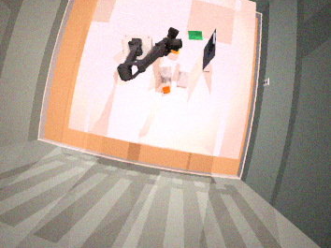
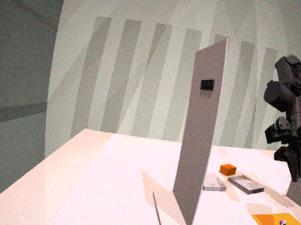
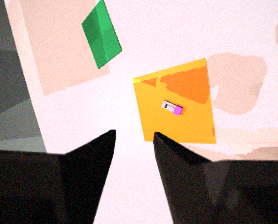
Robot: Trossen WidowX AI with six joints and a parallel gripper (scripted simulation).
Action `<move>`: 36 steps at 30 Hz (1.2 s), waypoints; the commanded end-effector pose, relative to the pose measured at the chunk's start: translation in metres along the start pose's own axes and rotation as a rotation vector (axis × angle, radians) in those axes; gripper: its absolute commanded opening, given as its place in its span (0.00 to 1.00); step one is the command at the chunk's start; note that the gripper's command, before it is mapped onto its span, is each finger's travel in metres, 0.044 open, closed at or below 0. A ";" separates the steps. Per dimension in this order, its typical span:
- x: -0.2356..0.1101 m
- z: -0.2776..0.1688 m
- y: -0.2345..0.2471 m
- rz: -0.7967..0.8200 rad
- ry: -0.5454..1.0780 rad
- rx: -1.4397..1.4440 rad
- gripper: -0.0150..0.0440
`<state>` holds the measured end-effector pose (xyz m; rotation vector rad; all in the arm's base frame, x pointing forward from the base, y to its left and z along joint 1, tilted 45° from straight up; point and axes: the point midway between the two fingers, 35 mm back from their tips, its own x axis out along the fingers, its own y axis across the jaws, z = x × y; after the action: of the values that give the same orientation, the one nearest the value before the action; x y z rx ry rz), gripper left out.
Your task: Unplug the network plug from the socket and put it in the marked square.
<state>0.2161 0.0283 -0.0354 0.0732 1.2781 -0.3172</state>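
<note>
Grey-green walls [image 2: 127, 69] striped with broad darker shadow bands curve round the scene. Below, a glossy pale pink table top [image 1: 140, 104] (orange-edged, thin grey rim) catches bright light and soft tan patches, over a grey striped floor [image 1: 140, 207].
</note>
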 end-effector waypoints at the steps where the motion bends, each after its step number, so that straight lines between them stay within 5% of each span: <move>1: -0.006 0.000 0.002 -0.004 -0.005 0.003 0.52; 34: -0.093 -0.001 0.063 -0.002 -0.003 0.004 0.52; 36: -0.093 -0.001 0.063 -0.002 -0.003 0.004 0.61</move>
<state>0.2100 0.1055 0.0416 0.0764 1.2785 -0.3125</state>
